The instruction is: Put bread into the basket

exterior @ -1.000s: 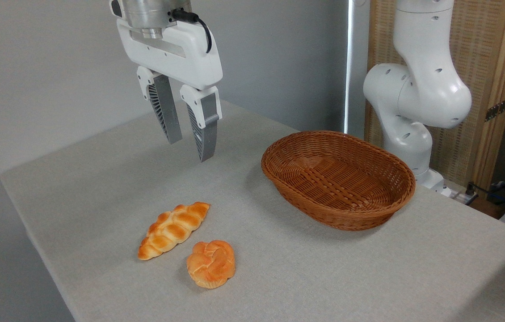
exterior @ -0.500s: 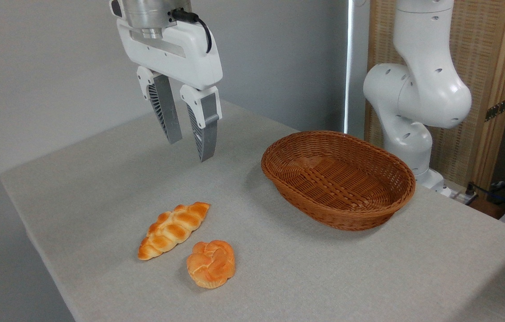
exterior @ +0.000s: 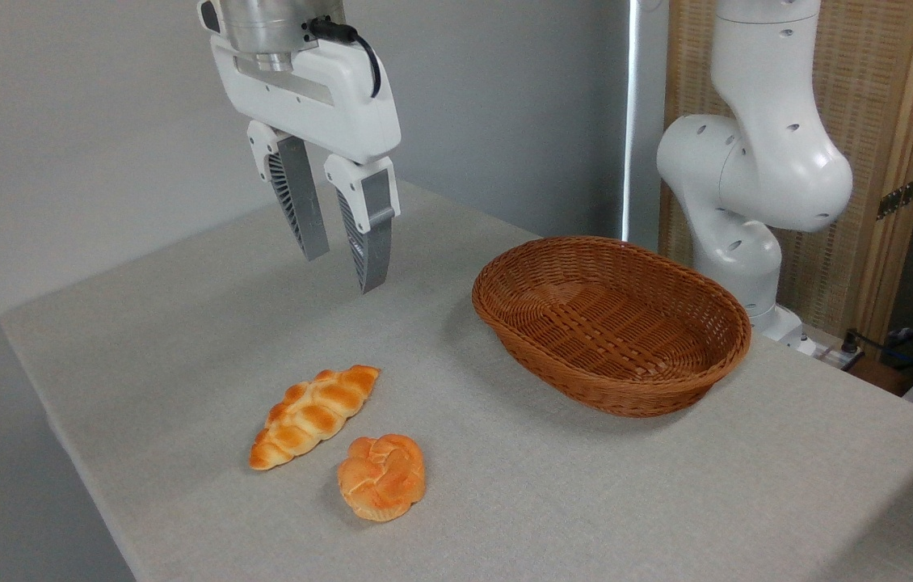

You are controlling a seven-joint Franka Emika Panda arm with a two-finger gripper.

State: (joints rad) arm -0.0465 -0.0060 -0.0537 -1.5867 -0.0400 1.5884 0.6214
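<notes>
I read the white two-finger claw (exterior: 343, 271) as parted, fingers spread with a clear gap and nothing held, hanging above the grey cloth-covered worktop (exterior: 586, 501). The elongated braided golden-orange bread (exterior: 313, 415) lies flat on the worktop, below the claw and nearer the camera. A round knotted orange bun (exterior: 382, 476) sits just beside it. The oval brown woven wicker basket (exterior: 715, 368) stands to the right, well apart from the bread.

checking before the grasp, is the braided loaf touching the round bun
Apart. The fixed camera shows a strip of bare tablecloth between the braided loaf and the round bun.
</notes>
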